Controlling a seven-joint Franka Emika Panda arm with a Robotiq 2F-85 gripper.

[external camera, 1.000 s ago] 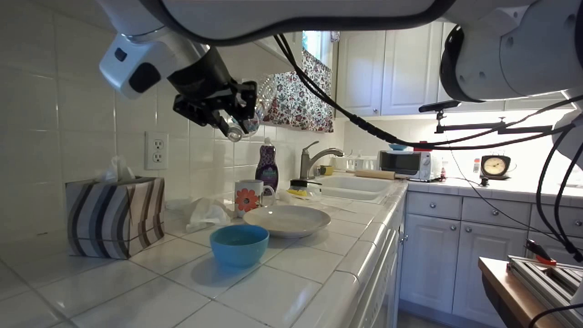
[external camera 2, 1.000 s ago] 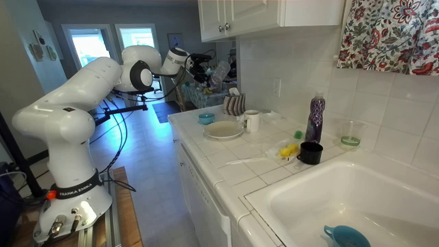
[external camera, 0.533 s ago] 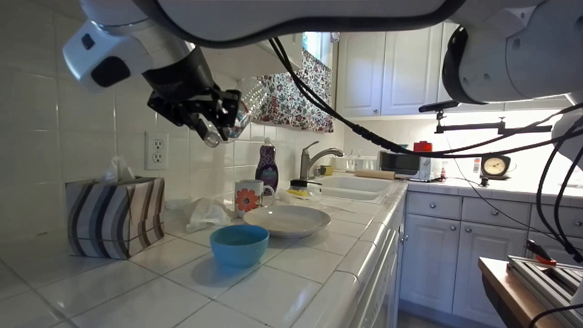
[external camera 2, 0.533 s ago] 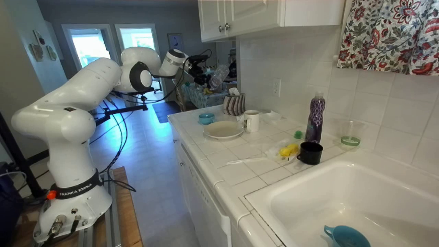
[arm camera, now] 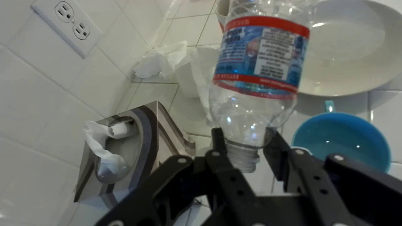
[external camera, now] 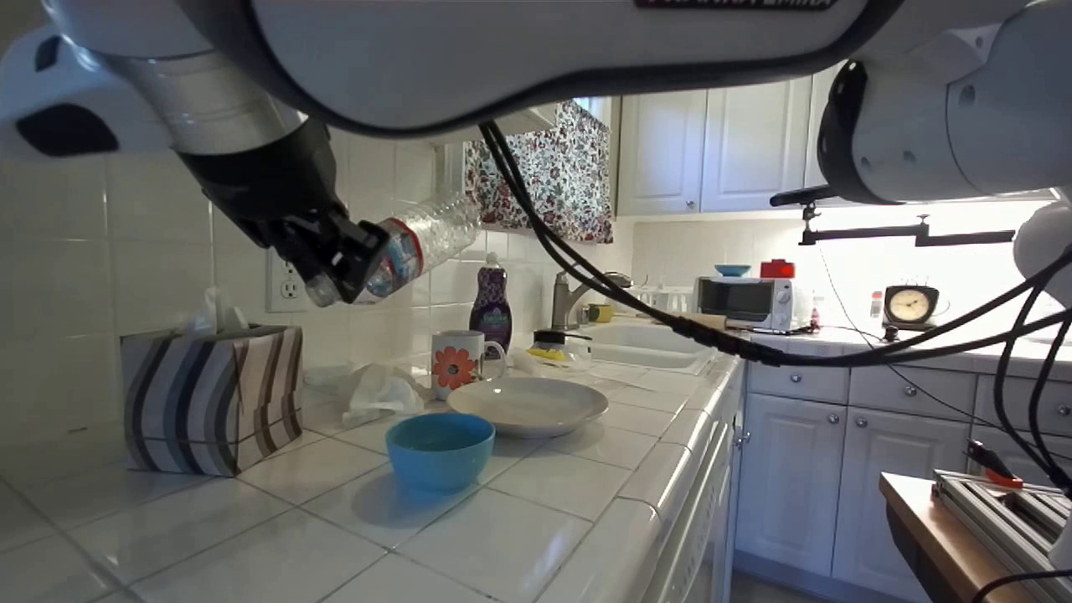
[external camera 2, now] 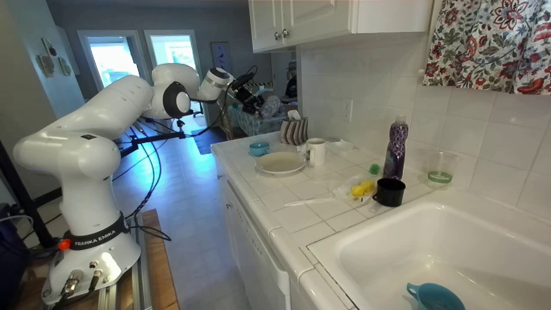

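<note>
Hanging tilted above the countertop (external camera: pixel 519 536), a clear bottle (arm camera: pixel 262 53) is clamped at its neck end by the gripper (arm camera: pixel 245 138), whose fingers (arm camera: pixel 220 142) are parted only by the bottle's width there. The neck is slanted downward. In the wrist view, the bottle is flanked by a striped tissue box (arm camera: pixel 149 141), set near the countertop's back edge, and a blue bowl (arm camera: pixel 340 138), placed toward the front edge beside a plate (arm camera: pixel 351 44).

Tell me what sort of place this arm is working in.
A kitchen, most likely in a home: there is a white sink, a small countertop oven or microwave and white wall cabinets.
</note>
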